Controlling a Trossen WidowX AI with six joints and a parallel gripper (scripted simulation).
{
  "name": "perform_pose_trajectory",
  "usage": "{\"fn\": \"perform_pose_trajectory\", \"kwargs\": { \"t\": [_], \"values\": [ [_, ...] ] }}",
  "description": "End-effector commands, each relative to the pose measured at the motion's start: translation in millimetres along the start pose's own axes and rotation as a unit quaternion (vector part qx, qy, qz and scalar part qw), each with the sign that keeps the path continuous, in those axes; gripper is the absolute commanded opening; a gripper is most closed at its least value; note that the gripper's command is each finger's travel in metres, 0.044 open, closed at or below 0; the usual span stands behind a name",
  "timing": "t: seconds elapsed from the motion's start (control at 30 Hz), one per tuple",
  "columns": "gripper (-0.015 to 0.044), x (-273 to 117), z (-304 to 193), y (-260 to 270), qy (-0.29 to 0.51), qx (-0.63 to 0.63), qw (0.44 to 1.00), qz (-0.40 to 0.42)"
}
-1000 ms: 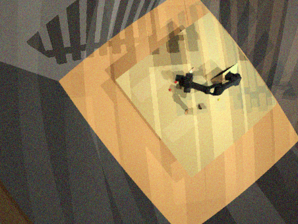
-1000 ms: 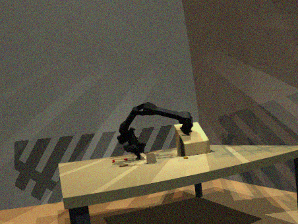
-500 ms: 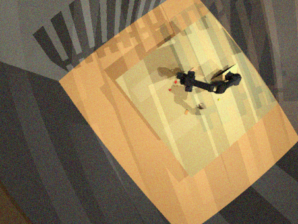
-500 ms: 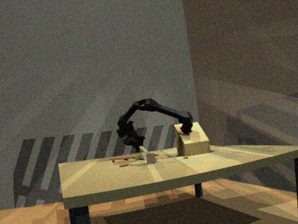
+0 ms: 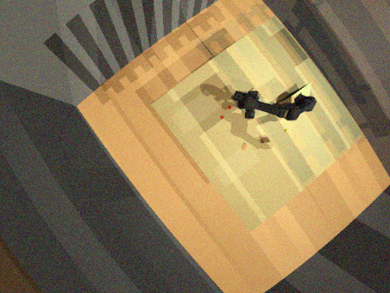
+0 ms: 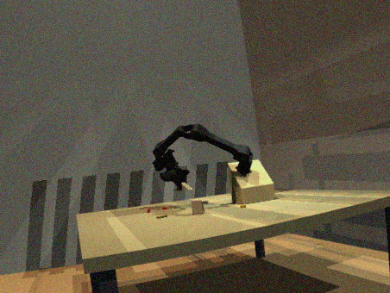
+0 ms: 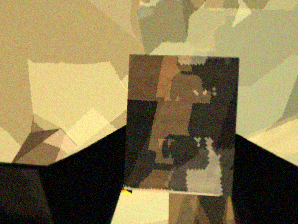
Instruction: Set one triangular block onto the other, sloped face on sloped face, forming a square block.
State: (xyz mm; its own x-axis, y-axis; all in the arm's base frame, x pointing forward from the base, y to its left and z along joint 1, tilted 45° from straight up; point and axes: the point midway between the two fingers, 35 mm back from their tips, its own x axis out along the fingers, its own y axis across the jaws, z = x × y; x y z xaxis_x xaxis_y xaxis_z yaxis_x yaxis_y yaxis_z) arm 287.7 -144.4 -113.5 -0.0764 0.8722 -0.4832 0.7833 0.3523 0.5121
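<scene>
My gripper is shut on one triangular block, held in the air above the table. In the wrist view one rectangular face of it fills the space between the fingers, patterned with dark shadow. The arm hides it in the top view. The other triangular block rests on the table, apart from the held one; it is at the left in the wrist view. Which way its slope faces is hard to tell.
Two small red things lie near the hand's side of the table. A small orange piece lies near the resting block. A tiny yellow piece and a large pale slope-topped box are near the arm's base.
</scene>
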Motion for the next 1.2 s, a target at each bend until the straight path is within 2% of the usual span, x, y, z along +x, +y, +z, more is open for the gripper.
{"fn": "perform_pose_trajectory", "kwargs": {
  "t": [0.0, 0.57, 1.17],
  "values": [
    [0.0, 0.3, 0.1, -0.3, -0.002, -0.011, 1.0, 0.002],
    [0.0, 2.3, 0.6, -4.7, -0.057, -0.281, 0.957, 0.041],
    [0.0, 3.3, -1.5, -8.4, -0.135, -0.544, 0.827, 0.048]
  ]
}}
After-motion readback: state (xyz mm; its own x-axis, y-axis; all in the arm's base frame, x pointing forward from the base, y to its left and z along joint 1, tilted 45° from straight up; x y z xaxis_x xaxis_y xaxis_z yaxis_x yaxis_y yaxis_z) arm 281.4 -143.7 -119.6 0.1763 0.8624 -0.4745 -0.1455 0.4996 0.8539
